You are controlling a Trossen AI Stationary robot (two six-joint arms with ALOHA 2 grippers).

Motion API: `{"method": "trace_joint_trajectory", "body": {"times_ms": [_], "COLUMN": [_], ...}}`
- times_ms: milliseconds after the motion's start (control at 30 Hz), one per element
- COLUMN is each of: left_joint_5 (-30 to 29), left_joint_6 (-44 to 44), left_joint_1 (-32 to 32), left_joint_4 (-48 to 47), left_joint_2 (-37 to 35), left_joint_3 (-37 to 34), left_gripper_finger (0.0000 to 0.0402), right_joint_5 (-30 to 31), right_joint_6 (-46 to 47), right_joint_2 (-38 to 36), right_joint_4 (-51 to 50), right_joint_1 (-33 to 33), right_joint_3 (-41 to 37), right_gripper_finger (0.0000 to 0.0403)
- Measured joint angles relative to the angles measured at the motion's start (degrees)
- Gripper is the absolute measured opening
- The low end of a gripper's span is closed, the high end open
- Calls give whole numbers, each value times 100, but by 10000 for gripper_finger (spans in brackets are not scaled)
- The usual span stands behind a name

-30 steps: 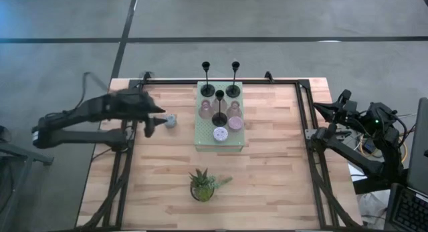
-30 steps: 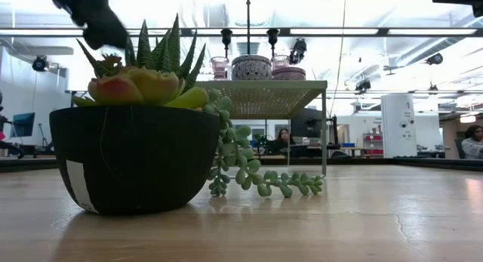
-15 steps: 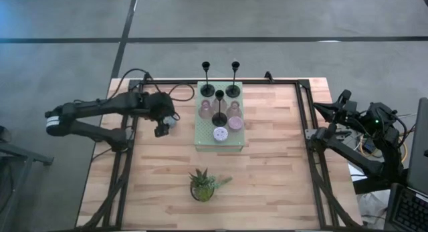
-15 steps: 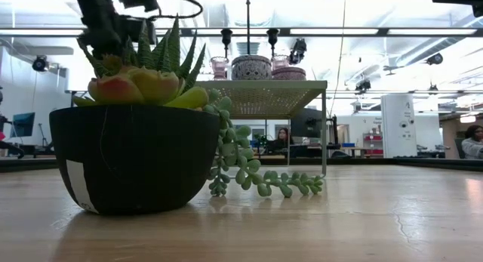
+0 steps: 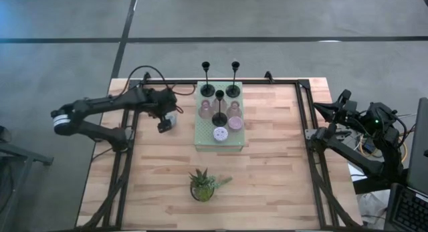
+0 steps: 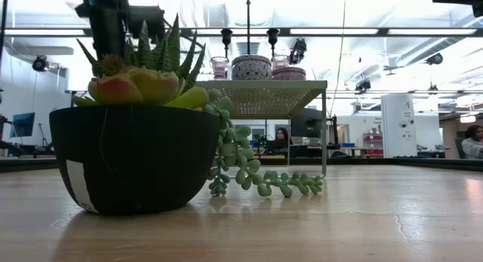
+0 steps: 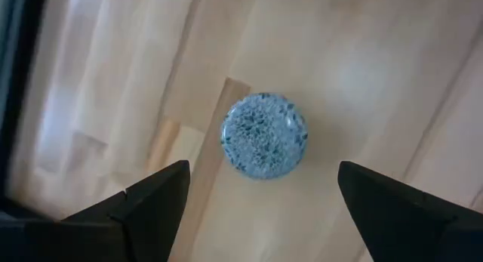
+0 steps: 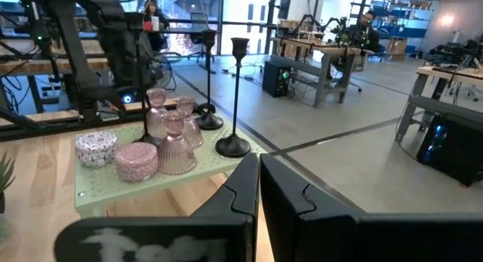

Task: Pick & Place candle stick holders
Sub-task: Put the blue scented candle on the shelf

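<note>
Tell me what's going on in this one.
The left gripper hangs directly above a small blue candle holder on the bare wooden table, jaws wide open, not touching it. The other holders sit on a green perforated stand: three tall black candlesticks and the pastel cups. The right gripper waits shut at the table's right edge.

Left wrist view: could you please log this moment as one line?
left hand: open above blue holder | holder: on table, untouched | right hand: shut, parked

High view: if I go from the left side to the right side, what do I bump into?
Left gripper over the blue candle holder → green tray → right arm.
</note>
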Motion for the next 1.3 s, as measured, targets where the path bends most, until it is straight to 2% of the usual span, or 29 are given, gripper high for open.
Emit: {"method": "trace_joint_trajectory", "body": {"times_ms": [100, 267, 633, 900, 1300], "left_joint_5": [200, 189, 256, 605, 701], "left_joint_6": [-284, -741, -1673, -1815, -1753], "left_joint_1": [222, 460, 646, 653, 718], "left_joint_4": [298, 389, 661, 711, 1157], "left_joint_2": [93, 316, 763, 1216, 1670], "left_joint_3": [-89, -138, -308, -313, -410], "left_gripper_finger": [340, 339, 337, 337, 337], "right_joint_5": [-1, 0, 0, 0, -2], "right_joint_6": [0, -1, 1, 1, 1], "right_joint_2": [0, 0, 0, 0, 0], "right_joint_4": [-1, 1, 1, 1, 1], "right_joint_1": [1, 0, 2, 1, 2], "right_joint_3": [0, 0, 0, 0, 0], "right_gripper_finger": [8, 8, 8, 8, 8]}}
